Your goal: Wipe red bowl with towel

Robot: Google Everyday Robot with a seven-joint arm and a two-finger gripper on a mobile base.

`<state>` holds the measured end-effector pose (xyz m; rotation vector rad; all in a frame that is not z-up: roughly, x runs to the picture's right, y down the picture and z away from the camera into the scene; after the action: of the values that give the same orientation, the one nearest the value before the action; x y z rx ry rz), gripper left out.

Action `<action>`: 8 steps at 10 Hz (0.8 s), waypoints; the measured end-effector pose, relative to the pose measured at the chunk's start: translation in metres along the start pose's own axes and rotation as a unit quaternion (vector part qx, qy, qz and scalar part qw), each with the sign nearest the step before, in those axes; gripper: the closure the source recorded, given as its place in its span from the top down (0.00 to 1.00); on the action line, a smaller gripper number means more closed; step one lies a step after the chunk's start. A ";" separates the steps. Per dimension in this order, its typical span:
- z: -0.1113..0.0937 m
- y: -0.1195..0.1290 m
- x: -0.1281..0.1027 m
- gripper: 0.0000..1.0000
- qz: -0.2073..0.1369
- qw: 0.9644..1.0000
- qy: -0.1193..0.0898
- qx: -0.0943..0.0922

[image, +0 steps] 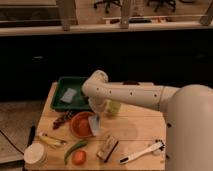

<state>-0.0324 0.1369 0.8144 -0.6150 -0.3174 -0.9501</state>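
Observation:
The red bowl is a round shallow orange-red bowl on the wooden table, left of centre. The towel is a small pale grey-blue limp strip hanging at the bowl's right rim, with its lower end against the rim. My gripper points down from the white arm, just above the bowl's right edge. It is shut on the top of the towel. The arm's wrist hides the fingers' upper part.
A green tray at the back left holds a flat pale blue-grey square piece. A yellow-green object sits right of the gripper. In front lie an orange ball, a green vegetable, a block, a white brush and a white cup.

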 end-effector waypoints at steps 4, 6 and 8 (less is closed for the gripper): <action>-0.003 -0.053 -0.025 0.00 -0.030 1.000 0.008 0.001; 0.000 -0.067 -0.058 0.00 -0.074 0.997 -0.002 -0.002; 0.001 -0.057 -0.064 0.00 -0.084 0.996 -0.011 0.000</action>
<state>-0.1155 0.1556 0.8027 -0.6055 -0.3932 -1.1043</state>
